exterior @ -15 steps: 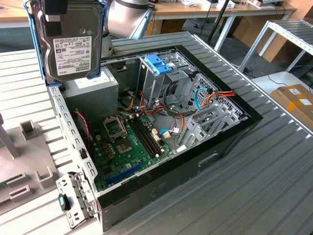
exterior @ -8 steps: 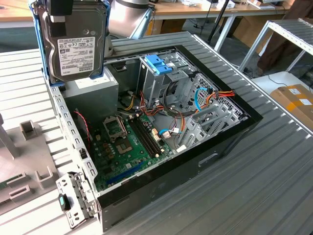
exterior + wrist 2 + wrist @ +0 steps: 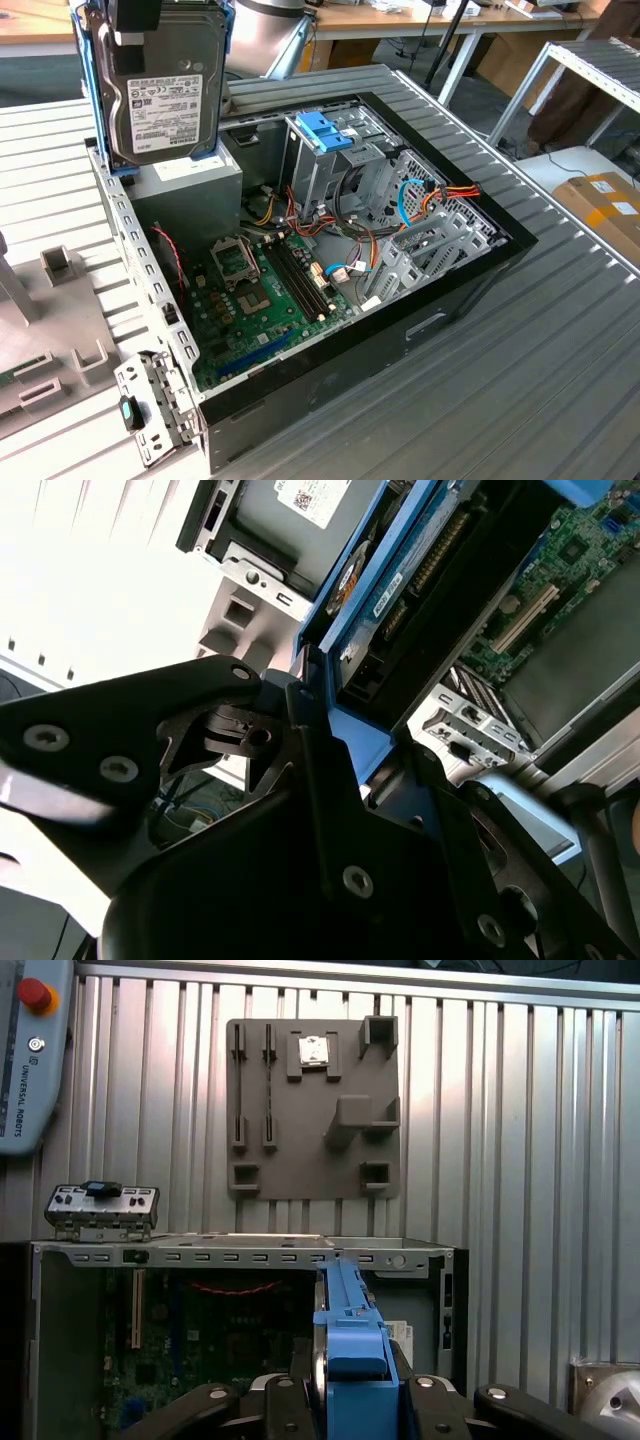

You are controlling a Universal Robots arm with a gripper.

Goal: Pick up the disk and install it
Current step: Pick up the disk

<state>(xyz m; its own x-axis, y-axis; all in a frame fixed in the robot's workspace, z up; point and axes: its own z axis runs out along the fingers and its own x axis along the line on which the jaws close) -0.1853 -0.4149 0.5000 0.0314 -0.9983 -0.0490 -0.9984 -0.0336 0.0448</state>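
Observation:
The disk (image 3: 165, 95), a grey metal drive with a white label in a light-blue carrier frame, hangs upright above the back left corner of the open computer case (image 3: 470, 290) in the exterior view. My gripper (image 3: 138, 22) grips its upper end and is shut on it. In the first wrist view the disk's blue frame (image 3: 350, 1330) runs edge-on between the black fingers (image 3: 290, 1400). The second wrist view has the disk (image 3: 420, 560) reaching away from my gripper (image 3: 350, 760) over the case. The metal drive cage (image 3: 335, 165) with its blue latch (image 3: 325, 130) stands inside the case, to the disk's right.
Inside the case lie a green motherboard (image 3: 265, 290) and loose coloured cables (image 3: 440, 195). A grey fixture plate (image 3: 315, 1110) lies on the ribbed table beside the case. A small metal bracket (image 3: 150, 400) sits by the case's near corner. A pendant (image 3: 30, 1050) rests nearby.

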